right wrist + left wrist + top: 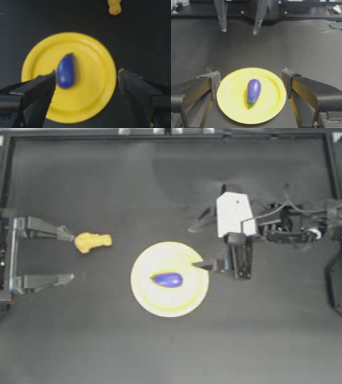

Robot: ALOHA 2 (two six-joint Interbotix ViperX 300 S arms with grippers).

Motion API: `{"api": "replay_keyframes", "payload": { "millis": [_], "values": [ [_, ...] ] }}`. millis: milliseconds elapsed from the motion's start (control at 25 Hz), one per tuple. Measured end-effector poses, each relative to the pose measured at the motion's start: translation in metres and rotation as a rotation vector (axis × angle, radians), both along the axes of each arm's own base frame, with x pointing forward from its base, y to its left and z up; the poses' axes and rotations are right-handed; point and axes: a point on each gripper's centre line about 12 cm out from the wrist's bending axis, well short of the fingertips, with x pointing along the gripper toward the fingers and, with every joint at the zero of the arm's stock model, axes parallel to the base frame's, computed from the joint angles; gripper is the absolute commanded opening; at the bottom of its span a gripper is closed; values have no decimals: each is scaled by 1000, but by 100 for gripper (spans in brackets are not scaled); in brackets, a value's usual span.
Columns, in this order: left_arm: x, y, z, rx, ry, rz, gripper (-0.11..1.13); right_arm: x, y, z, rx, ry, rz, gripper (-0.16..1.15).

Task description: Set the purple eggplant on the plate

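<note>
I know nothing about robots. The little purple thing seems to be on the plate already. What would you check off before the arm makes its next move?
1. Purple eggplant lying on the plate: ok.
2. Eggplant inside the rim, near the middle: ok.
3. Right gripper open, holding nothing: ok.
4. Right gripper clear of the eggplant: cannot tell; one finger looks close beside it.
5. Left gripper open, parked at the left edge: ok.
6. Orange nugget off the plate: ok.

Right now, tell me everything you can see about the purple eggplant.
The eggplant is a small, glossy blue-purple oval toy with a tiny green stem end, plastic by its look. It lies on its side near the middle of the yellow plate, touching only the plate. Neither gripper holds it.
</note>
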Motion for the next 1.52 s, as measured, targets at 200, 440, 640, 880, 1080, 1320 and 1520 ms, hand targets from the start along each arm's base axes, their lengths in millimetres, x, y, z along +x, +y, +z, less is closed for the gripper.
{"api": "replay_keyframes", "payload": {
  "millis": [200,440,640,880,1080,1320,1520],
  "values": [
    [0,0,0,0,2,-2,103,-13,5,4,28,-33,-15,102],
    [0,0,0,0,3,0,103,-35,11,19,13,-150,-29,102],
    [0,1,0,0,3,6,103,-52,20,21,3,-221,-21,102],
    [-1,2,1,0,0,9,103,-68,24,23,-5,-292,-31,102],
    [-2,2,0,0,3,11,103,-77,26,21,-13,-321,-28,102],
    [-3,2,-1,0,3,14,103,-88,28,21,-17,-372,-37,102],
    [-9,2,1,3,-21,14,103,-94,29,17,-2,-375,-46,102]
  ]
}}
